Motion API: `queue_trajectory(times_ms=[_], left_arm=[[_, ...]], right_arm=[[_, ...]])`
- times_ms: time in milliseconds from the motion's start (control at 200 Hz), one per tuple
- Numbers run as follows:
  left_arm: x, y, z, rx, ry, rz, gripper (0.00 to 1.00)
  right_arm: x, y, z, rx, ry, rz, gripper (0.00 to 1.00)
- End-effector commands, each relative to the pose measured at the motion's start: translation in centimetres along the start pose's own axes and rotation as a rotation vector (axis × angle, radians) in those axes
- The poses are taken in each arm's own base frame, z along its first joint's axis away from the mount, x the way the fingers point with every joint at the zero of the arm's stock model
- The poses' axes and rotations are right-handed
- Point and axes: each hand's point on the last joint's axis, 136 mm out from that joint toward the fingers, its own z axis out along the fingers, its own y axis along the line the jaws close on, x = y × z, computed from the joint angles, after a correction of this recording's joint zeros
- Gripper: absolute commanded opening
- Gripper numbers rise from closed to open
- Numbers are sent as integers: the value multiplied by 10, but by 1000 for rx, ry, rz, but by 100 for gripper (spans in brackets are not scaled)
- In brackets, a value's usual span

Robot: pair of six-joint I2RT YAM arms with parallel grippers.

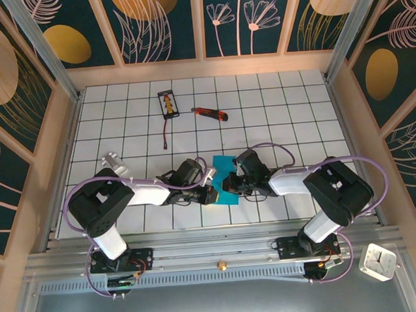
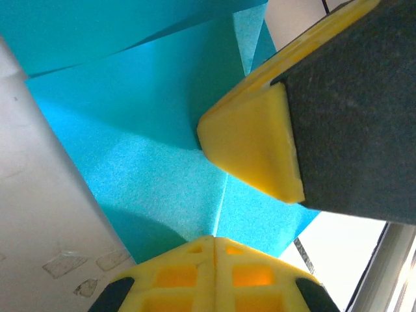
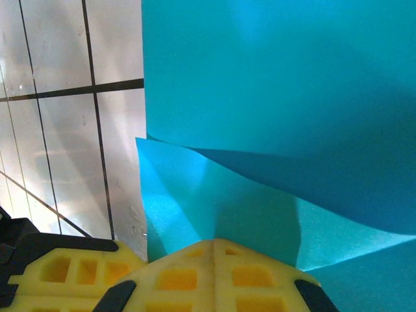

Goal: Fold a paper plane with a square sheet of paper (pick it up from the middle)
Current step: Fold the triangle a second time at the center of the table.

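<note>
The square sheet of paper (image 1: 225, 168) is cyan-blue, creased and partly lifted off the tiles near the table's front middle. My left gripper (image 1: 212, 192) comes at it from the left. In the left wrist view that gripper (image 2: 215, 238) is shut, with a crease of the paper (image 2: 149, 136) running into its tips. My right gripper (image 1: 231, 186) comes from the right. In the right wrist view it (image 3: 214, 241) is shut on a puckered fold of the paper (image 3: 273, 97). The two grippers are almost touching; a right finger (image 2: 257, 140) shows in the left wrist view. The paper plane is out of view.
A red-and-black utility knife (image 1: 210, 113) lies at the back middle. Left of it is a small black packet (image 1: 167, 104) with a red cord (image 1: 166, 134). A silvery object (image 1: 111, 160) sits at the left. Wooden walls (image 1: 64, 129) ring the white tiled table (image 1: 283, 116).
</note>
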Motion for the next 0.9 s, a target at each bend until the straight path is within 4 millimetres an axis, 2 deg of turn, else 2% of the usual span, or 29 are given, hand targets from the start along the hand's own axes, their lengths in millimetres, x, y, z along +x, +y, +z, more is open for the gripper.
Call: queue_trajectory(times_ms=[0, 460, 600, 625, 896], left_arm=[[70, 60, 0, -228, 213, -88, 0], [77, 66, -2, -252, 228, -86, 0], [77, 66, -2, -252, 230, -84, 0], [77, 67, -2, -253, 230, -85, 0], [78, 67, -3, -253, 231, -85, 0]], right_arm=[[-9, -33, -2, 126, -27, 27, 0], [-26, -58, -11, 186, -50, 62, 0], [-26, -58, -11, 189, -46, 49, 0], [-34, -64, -15, 195, -64, 70, 0], [-45, -76, -21, 213, -80, 78, 0]])
